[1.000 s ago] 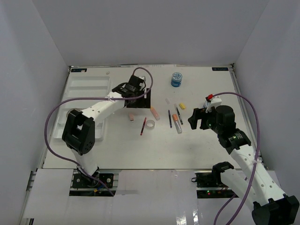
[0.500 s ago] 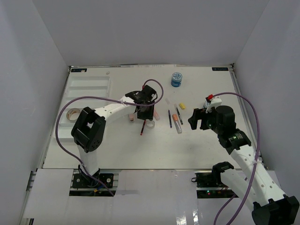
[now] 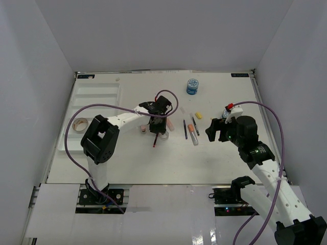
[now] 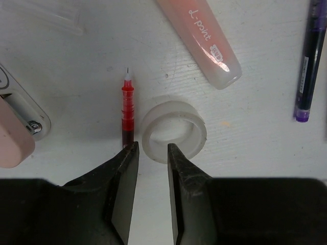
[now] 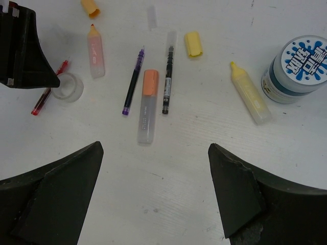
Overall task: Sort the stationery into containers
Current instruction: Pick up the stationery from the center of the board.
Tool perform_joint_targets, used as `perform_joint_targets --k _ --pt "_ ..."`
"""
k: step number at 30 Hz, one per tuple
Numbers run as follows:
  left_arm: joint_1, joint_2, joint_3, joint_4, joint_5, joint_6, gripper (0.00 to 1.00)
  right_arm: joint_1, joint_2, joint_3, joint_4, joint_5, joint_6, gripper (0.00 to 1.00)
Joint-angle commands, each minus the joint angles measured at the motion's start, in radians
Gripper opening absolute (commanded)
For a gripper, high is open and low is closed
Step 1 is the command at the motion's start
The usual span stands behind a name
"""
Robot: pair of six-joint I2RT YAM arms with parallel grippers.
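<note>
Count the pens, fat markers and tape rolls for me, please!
Pens: 3 (red pen, purple pen, black pen)
Markers: 3 (pink marker, orange-capped marker, yellow marker)
Tape rolls: 2 (clear roll, tan roll)
Total: 8

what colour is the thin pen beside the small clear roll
The pen is red, clearest in the left wrist view.

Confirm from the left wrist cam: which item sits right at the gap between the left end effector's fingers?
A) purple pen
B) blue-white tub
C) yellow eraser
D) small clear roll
D: the small clear roll lies flat on the table just ahead of the left end effector, with its near rim lined up with the narrow gap between the fingers. A red pen lies alongside it.
</note>
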State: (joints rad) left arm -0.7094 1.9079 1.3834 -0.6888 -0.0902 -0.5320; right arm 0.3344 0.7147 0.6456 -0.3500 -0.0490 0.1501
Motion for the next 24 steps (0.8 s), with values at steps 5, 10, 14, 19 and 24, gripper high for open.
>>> perform_joint_targets --k 5,10,14,19,24 --pt "-0.004 0.017 0.006 -0.003 -0.014 -0.014 0.38 0.003 -0.015 0.019 -0.001 -0.008 0.006 0.90" --pt "-0.004 0.039 0.012 -0.002 -0.011 -0.020 0.35 0.003 -0.015 0.017 -0.003 -0.008 0.006 0.90" --pt "-0.005 0.054 0.026 -0.003 -0.010 -0.023 0.32 0.003 -0.020 0.017 -0.006 -0.005 0.006 0.90" --pt "-0.009 0.040 0.051 -0.003 -0.008 -0.025 0.17 0.005 -0.026 0.019 -0.009 0.000 0.005 0.90" --pt "-0.009 -0.018 0.069 -0.018 -0.026 -0.029 0.08 0.003 -0.026 0.023 -0.010 -0.005 0.005 0.90"
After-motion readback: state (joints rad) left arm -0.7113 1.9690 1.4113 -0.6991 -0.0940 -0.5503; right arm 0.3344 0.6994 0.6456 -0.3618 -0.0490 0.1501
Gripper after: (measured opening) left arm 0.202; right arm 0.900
